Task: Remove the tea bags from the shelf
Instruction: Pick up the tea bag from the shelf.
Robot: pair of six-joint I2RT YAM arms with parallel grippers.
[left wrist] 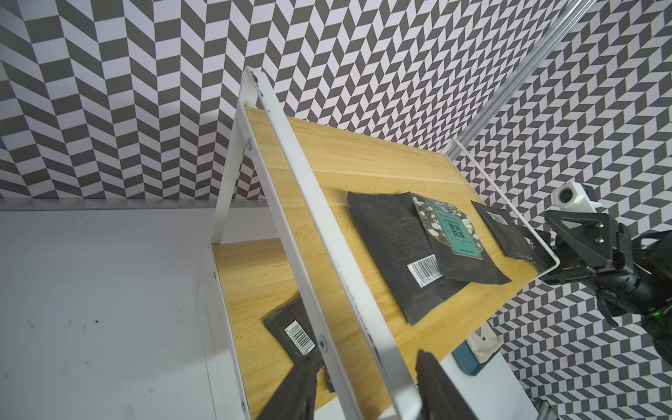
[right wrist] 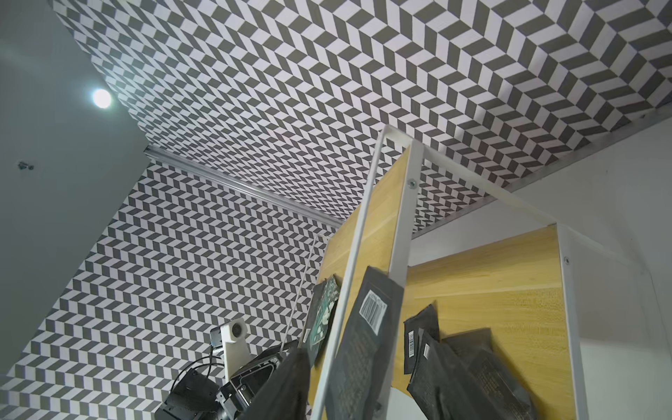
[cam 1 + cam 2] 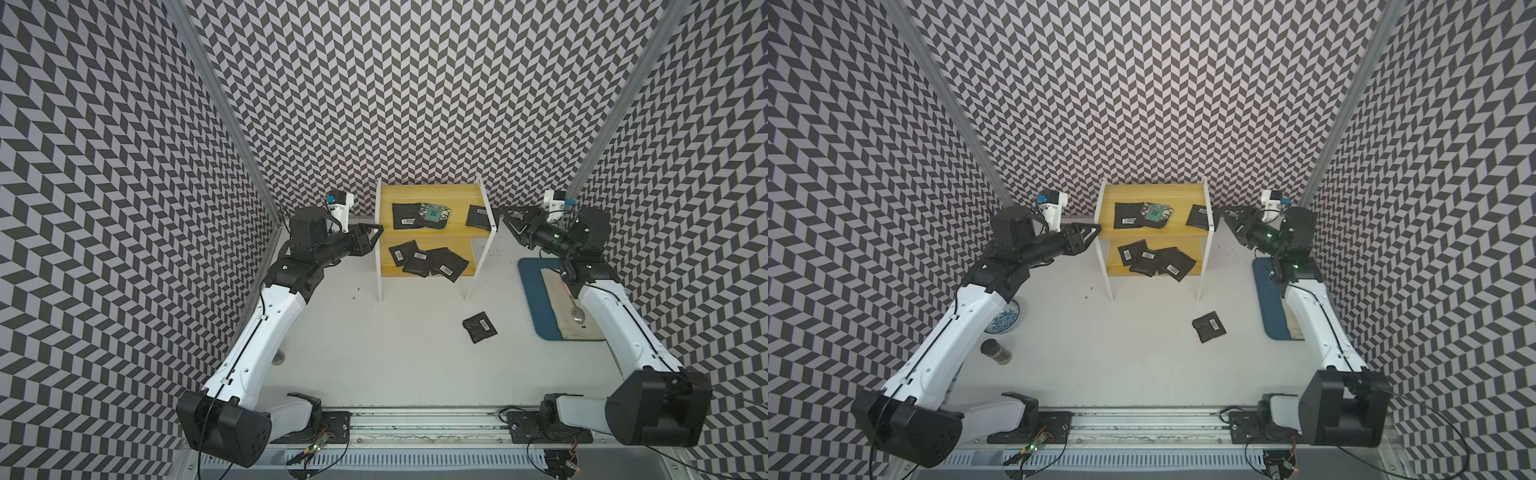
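Here, shelf rail (image 1: 320,232) half-hides lower tea bag (image 1: 292,329)

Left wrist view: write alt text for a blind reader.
Black tea bags lie on a two-tier yellow shelf: three on the upper board, one green-patterned, and one visible on the lower. The left gripper straddles its white rail; the right gripper is opposite.

I see flat black tea bags (image 3: 405,216) on both yellow boards of the shelf (image 3: 428,193) — one green-patterned sachet (image 3: 434,212) up top. Another bag (image 3: 480,327) lies flat out front, off it.
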